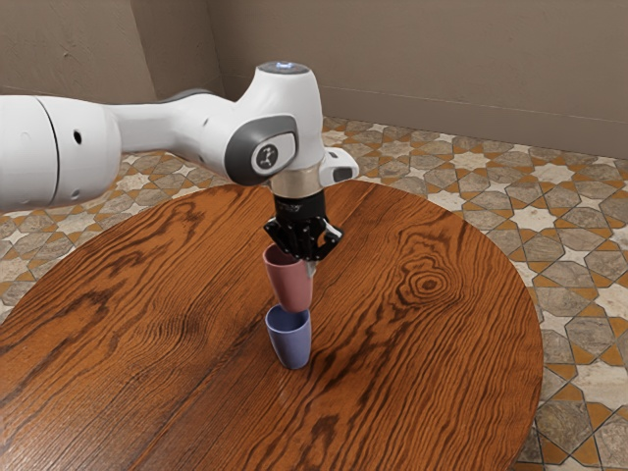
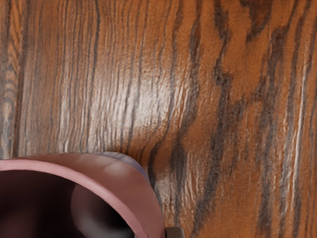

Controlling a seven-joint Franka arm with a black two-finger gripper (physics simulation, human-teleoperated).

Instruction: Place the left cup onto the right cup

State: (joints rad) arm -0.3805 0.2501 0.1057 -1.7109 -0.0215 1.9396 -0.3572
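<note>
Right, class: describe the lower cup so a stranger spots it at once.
Find the round wooden table. Near its middle, below the end effector, are two cups. It is the blue cup standing on the wood, under the tilted pink cup.

The pink cup and blue cup contrast with the dark-grained reddish-brown table

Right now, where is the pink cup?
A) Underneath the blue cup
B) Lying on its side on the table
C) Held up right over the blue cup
C: the jaws hold the pink cup by its rim, upright, directly over the blue cup, which stands on the wooden table.
</note>
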